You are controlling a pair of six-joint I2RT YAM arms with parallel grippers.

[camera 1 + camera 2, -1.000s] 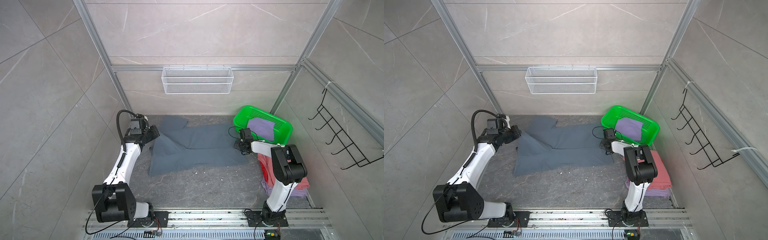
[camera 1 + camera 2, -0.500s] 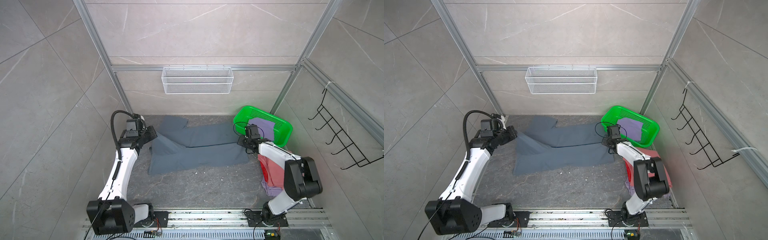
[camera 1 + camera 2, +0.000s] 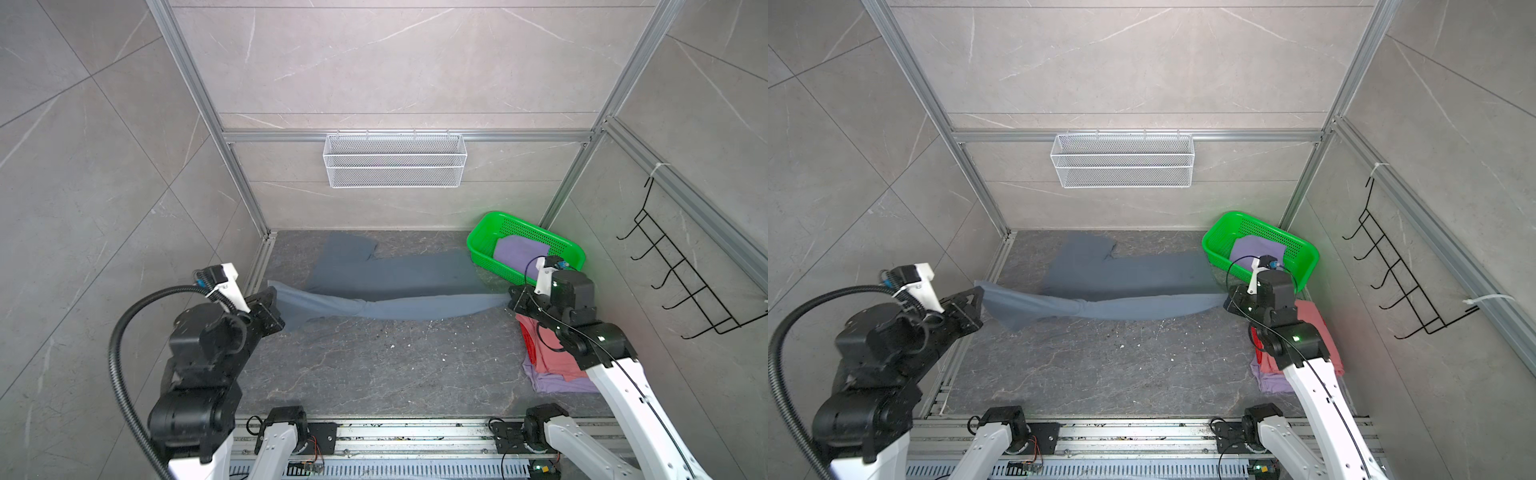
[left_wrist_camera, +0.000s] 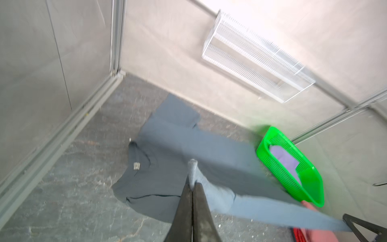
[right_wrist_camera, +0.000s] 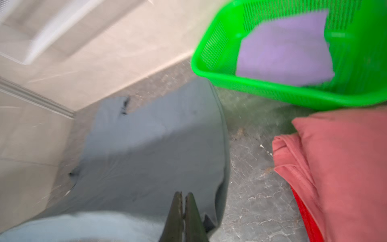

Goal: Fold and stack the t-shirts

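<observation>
Holding the near edge of the slate blue-grey t-shirt [image 3: 395, 274] raised off the worktop [image 3: 374, 365] in the clenched left end effector [image 3: 276, 297] and right end effector [image 3: 509, 300], we judge its fold unfinished, the salmon-pink t-shirt [image 3: 545, 353] already stacked on a lavender t-shirt [image 3: 552, 384].

Top views overhead, wrist views low, all sharing green basket [image 3: 482, 257]

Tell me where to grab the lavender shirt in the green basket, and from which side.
Probably its free edge on the side facing the blue-grey shirt, pinched from straight above. The lavender shirt lies fairly flat inside the green basket, whose raised walls ring it, so a sideways approach looks blocked and only the top is open.
</observation>
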